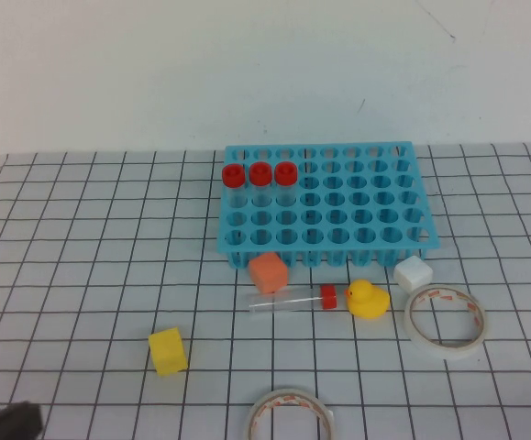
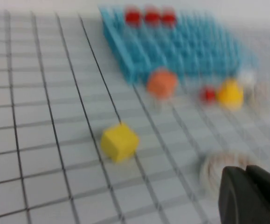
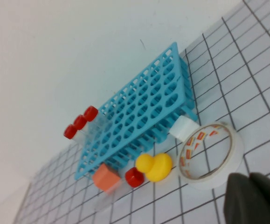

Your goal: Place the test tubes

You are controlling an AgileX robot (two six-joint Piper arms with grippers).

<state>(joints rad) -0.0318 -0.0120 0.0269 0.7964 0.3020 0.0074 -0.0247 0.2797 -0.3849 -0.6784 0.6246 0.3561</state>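
Left gripper (image 1: 17, 420), fingers together, at the tabletop's (image 1: 82, 275) near-left corner; right gripper (image 3: 249, 178), fingers together, beside the tape roll (image 3: 236, 148), whose red print was unreadable.

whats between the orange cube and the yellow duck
The lying test tube's red cap, beside the duck; right wrist view shows it best.

No word, number or brand can be read anywhere — the only print is the orange-red marks inside the core of the right-hand tape roll (image 1: 445, 349) and of the nearer tape roll (image 1: 288, 395), too small to make out.
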